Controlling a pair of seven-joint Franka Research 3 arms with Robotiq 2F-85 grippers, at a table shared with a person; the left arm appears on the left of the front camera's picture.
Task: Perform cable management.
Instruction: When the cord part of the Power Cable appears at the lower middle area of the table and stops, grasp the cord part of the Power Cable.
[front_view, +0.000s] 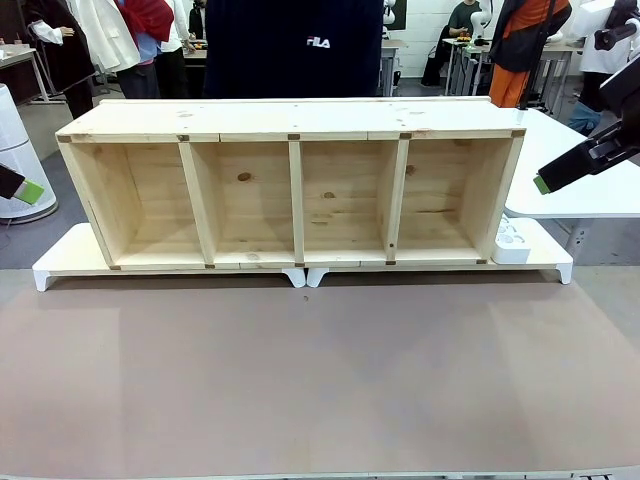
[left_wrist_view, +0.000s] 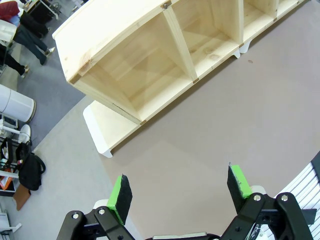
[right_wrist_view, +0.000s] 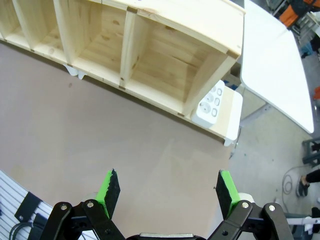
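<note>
The front camera is looking across the surface (front_view: 300, 370) straight into the wooden shelf (front_view: 300, 190). The left wrist camera is looking down from high past the left end effector (left_wrist_view: 179, 186) at the shelf's left end. The right wrist camera, past the right end effector (right_wrist_view: 167, 187), is covering its right end.

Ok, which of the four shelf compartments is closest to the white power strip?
The end compartment on the robot's right side; the power strip sits just outside its outer wall.
</note>
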